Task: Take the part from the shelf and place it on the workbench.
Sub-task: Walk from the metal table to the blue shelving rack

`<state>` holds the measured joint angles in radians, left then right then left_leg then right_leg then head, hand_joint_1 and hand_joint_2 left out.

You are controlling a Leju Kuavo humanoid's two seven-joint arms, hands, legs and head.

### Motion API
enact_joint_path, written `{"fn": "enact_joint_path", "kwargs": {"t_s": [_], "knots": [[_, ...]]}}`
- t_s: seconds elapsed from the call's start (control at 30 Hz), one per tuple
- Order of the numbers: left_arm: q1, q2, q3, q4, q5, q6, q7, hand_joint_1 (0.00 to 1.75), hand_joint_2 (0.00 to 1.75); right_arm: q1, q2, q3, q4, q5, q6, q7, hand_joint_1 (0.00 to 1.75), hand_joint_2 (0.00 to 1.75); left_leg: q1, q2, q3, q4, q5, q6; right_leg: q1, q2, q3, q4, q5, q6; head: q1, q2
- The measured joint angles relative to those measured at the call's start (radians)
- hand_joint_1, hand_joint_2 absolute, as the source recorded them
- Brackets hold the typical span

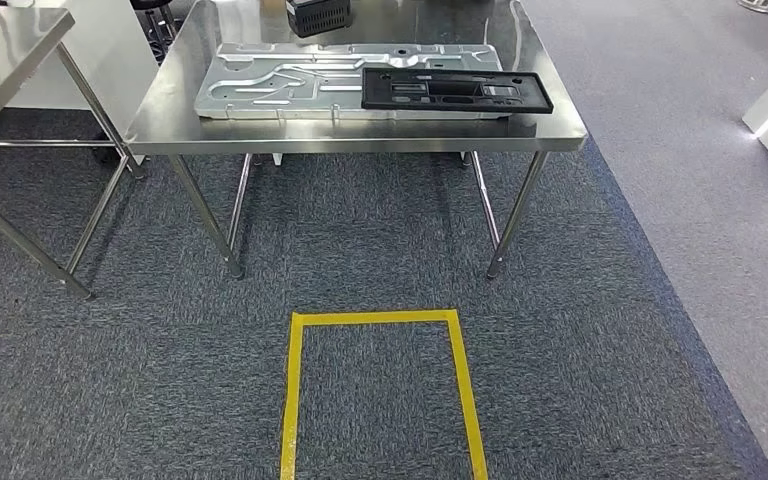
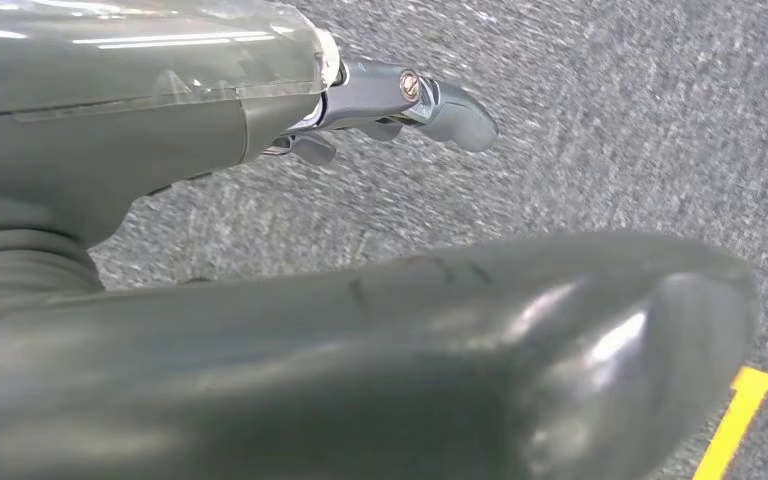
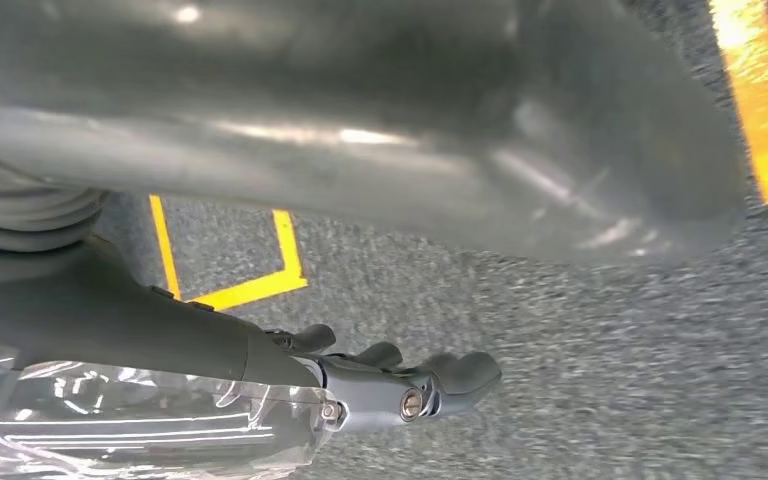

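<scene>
Desk [image 1: 360, 135]: part [image 1: 455, 90] on plate [image 1: 260, 85]. Left hand [image 2: 400, 100], right hand [image 3: 400, 385] empty, fingers apart (hanging). I'd approach squarely.

Left hand [image 2: 380, 105] hanging empty, right hand [image 3: 400, 385] likewise, fingers seemingly loosely extended

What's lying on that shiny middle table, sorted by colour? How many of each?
Silver: 1, the large stamped metal panel.
Black: 2, the flat black plastic frame lying partly on the panel, and a black box at the far edge, cut off by the picture.
Total: 3 things on the steel table.
</scene>
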<state>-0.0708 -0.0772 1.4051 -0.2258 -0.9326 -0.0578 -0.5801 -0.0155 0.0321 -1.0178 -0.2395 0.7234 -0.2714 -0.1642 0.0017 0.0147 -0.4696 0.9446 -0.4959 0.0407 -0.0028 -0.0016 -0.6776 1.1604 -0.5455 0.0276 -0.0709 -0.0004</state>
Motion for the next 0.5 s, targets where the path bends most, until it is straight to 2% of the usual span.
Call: {"fn": "enact_joint_path", "kwargs": {"t_s": [0.03, 0.07, 0.1, 0.13, 0.17, 0.2, 0.23, 0.27, 0.3, 0.37, 0.4, 0.43, 0.5], "knots": [[0.0, 0.0, 0.0, 0.0, 0.001, 0.002, 0.001, 0.0, 0.0, 0.0, 0.0, 0.0, 0.0, 0.0, 0.009, 0.006, 0.0, 0.0, 0.0, 0.0, -0.014, 0.001, 0.008, -0.002, -0.005, 0.0, -0.014, 0.064, -0.031, 0.006, 0.0, 0.0], [0.001, 0.0, 0.0, 0.0, 0.002, 0.004, 0.003, 0.0, 0.0, 0.0, 0.0, 0.0, 0.001, -0.002, 0.02, 0.012, 0.0, 0.0, 0.001, 0.001, -0.027, 0.003, 0.017, -0.004, -0.009, 0.0, -0.019, 0.112, -0.037, 0.011, 0.0, 0.0], [0.001, 0.0, 0.0, 0.0, 0.003, 0.008, 0.007, 0.0, 0.0, 0.001, 0.0, -0.001, 0.001, -0.004, 0.03, 0.017, 0.0, 0.0, 0.003, 0.002, -0.04, 0.006, 0.025, -0.007, -0.013, 0.0, -0.009, 0.13, -0.021, 0.016, 0.0, 0.0], [0.001, 0.0, 0.0, 0.0, 0.006, 0.012, 0.013, 0.0, 0.0, 0.001, 0.0, -0.001, 0.001, -0.006, 0.04, 0.023, 0.0, 0.0, 0.004, 0.003, -0.051, 0.01, 0.032, -0.011, -0.018, 0.0, 0.019, 0.11, 0.009, 0.019, 0.0, 0.0], [0.0, 0.0, 0.0, 0.0, 0.009, 0.015, 0.021, 0.0, 0.0, 0.001, 0.0, -0.001, 0.001, -0.008, 0.05, 0.028, 0.0, 0.0, 0.006, 0.003, -0.061, 0.015, 0.038, -0.016, -0.021, 0.0, 0.064, 0.054, 0.035, 0.021, 0.0, 0.0], [0.0, 0.0, 0.0, 0.0, 0.014, 0.019, 0.029, 0.0, 0.0, 0.0, 0.0, -0.002, 0.002, -0.009, 0.062, 0.037, 0.0, 0.0, 0.007, 0.002, -0.07, 0.021, 0.042, -0.021, -0.023, 0.0, 0.122, -0.026, 0.047, 0.023, 0.0, 0.0], [-0.001, 0.0, 0.001, 0.0, 0.018, 0.022, 0.039, 0.0, 0.0, -0.001, -0.001, -0.003, 0.002, -0.01, 0.077, 0.051, 0.0, 0.0, 0.006, 0.002, -0.077, 0.027, 0.045, -0.026, -0.023, 0.001, 0.172, -0.101, 0.044, 0.02, 0.0, 0.0], [-0.002, 0.0, 0.001, 0.0, 0.021, 0.024, 0.048, 0.0, 0.0, -0.003, -0.001, -0.004, 0.003, -0.01, 0.093, 0.068, 0.0, 0.0, 0.005, 0.002, -0.083, 0.033, 0.049, -0.033, -0.022, 0.002, 0.207, -0.159, 0.033, 0.014, 0.0, 0.0], [-0.003, 0.0, 0.002, 0.0, 0.022, 0.026, 0.055, 0.0, 0.0, -0.004, -0.001, -0.005, 0.004, -0.01, 0.108, 0.087, 0.0, 0.0, 0.004, 0.002, -0.088, 0.037, 0.053, -0.039, -0.019, 0.003, 0.222, -0.19, 0.022, 0.007, 0.0, 0.0], [-0.004, 0.0, 0.003, 0.0, 0.024, 0.031, 0.065, 0.0, 0.0, -0.004, -0.002, -0.008, 0.006, -0.01, 0.13, 0.115, 0.0, 0.0, 0.006, 0.001, -0.095, 0.043, 0.058, -0.052, -0.017, 0.002, 0.218, -0.2, 0.02, -0.012, 0.0, 0.0], [-0.004, 0.0, 0.003, 0.0, 0.024, 0.033, 0.068, 0.0, 0.0, -0.004, -0.002, -0.01, 0.008, -0.01, 0.135, 0.123, 0.0, 0.0, 0.008, -0.001, -0.101, 0.054, 0.048, -0.056, -0.017, 0.001, 0.215, -0.201, 0.024, -0.021, 0.0, 0.0], [-0.004, -0.001, 0.003, 0.0, 0.025, 0.034, 0.07, 0.0, 0.0, -0.003, -0.002, -0.012, 0.009, -0.01, 0.139, 0.128, 0.0, 0.0, 0.009, -0.002, -0.114, 0.085, 0.025, -0.06, -0.017, -0.001, 0.212, -0.202, 0.029, -0.03, 0.0, 0.0], [-0.003, -0.002, 0.003, 0.0, 0.026, 0.035, 0.072, 0.0, 0.0, -0.004, -0.001, -0.015, 0.01, -0.01, 0.144, 0.132, 0.0, 0.0, 0.012, -0.004, -0.166, 0.212, -0.051, -0.065, -0.012, -0.004, 0.203, -0.201, 0.036, -0.043, 0.0, 0.0]]}}
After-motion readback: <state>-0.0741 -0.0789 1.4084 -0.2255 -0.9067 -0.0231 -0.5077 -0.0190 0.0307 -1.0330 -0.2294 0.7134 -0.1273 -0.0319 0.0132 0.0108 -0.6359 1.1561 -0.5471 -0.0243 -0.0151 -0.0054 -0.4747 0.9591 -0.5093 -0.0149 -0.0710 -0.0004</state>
